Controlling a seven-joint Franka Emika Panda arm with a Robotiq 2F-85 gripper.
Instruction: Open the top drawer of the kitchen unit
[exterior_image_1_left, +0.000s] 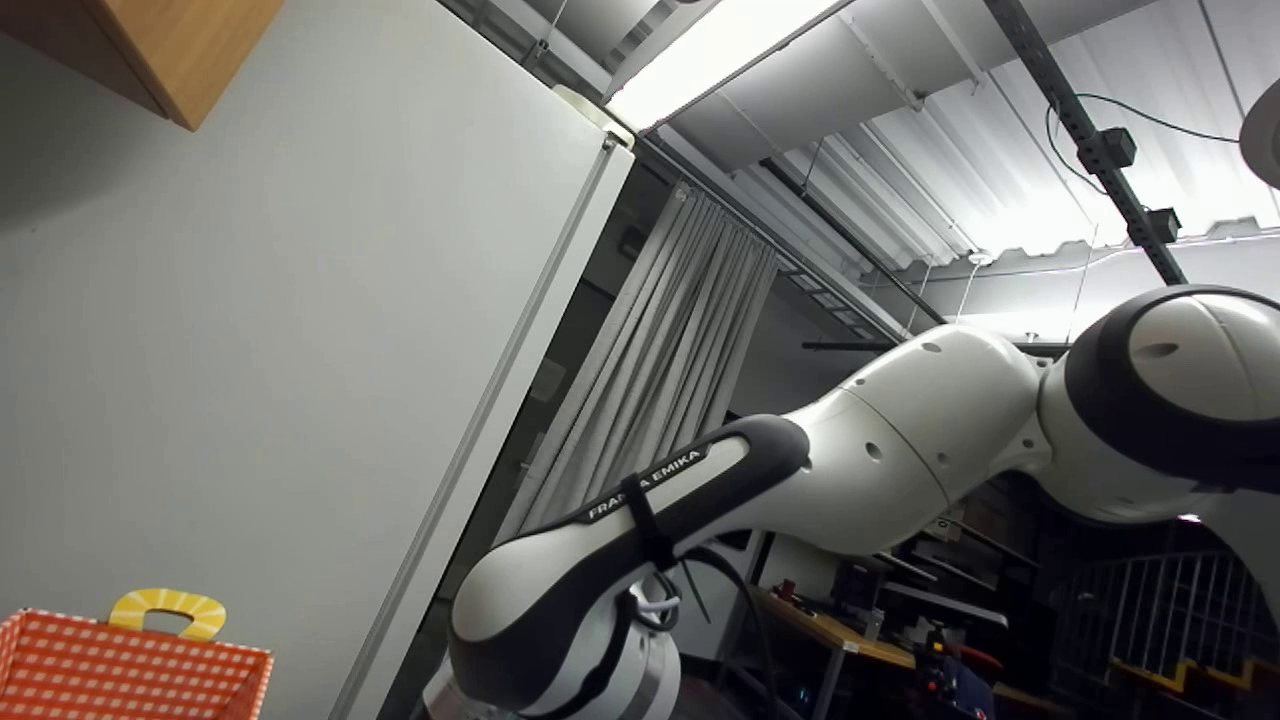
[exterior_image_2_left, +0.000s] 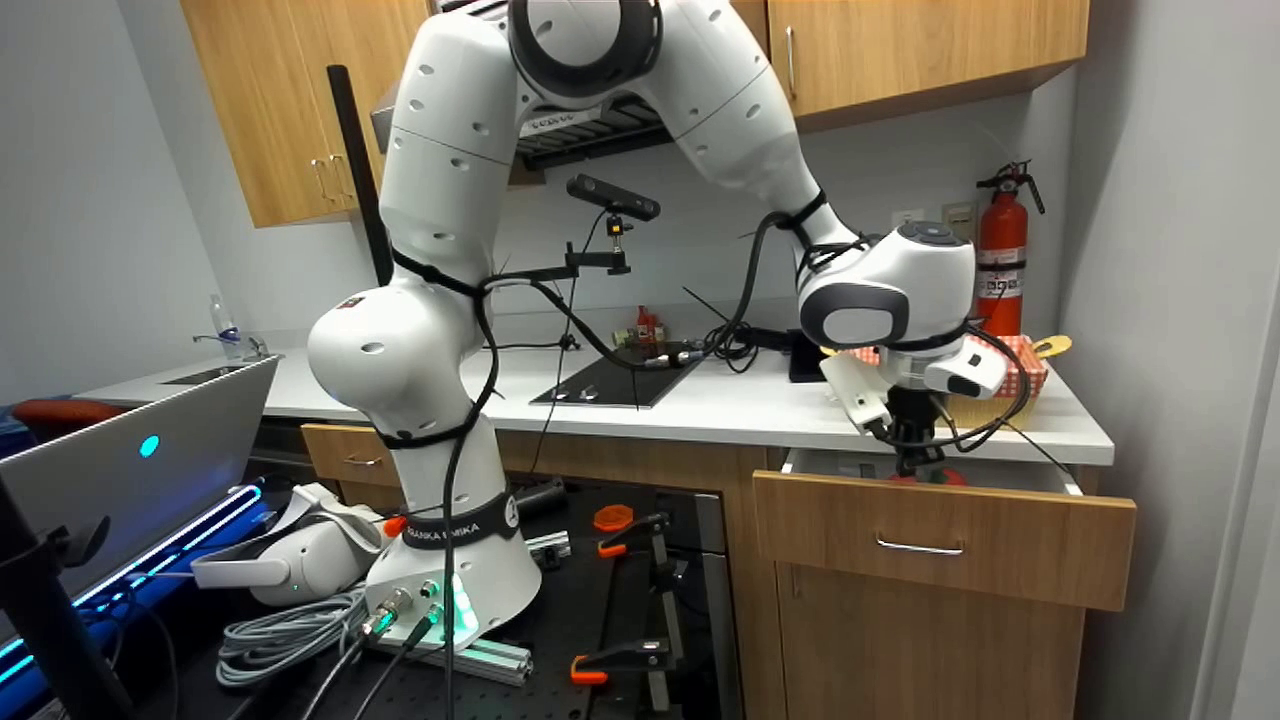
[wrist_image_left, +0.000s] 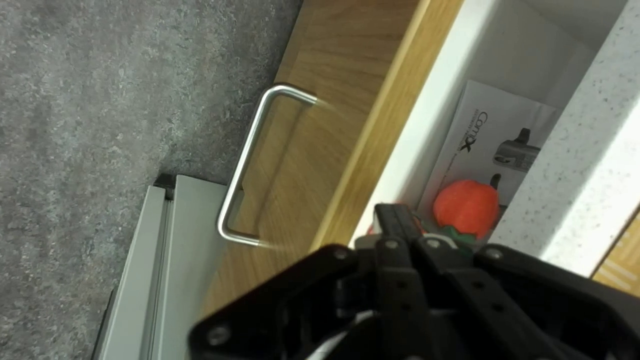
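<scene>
Plainly pulled out at the lower right of an exterior view, the top drawer (exterior_image_2_left: 945, 522) juts from beneath the worktop (exterior_image_2_left: 720, 412) as the gripper (wrist_image_left: 398, 217), fingers tight together, points down over it, an orange-red, pepper-like object (wrist_image_left: 466, 206) lying inside, right of center in the wrist view.

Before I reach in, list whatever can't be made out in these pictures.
Deeper inside the drawer: wrist view, covered by the countertop.
Whatever lies behind the gripper: wrist view, blocked by its body.
Small print on the leaflet: wrist view, too small to read.
Lower part of the checked basket: an exterior view, cut off by the bottom edge.
</scene>
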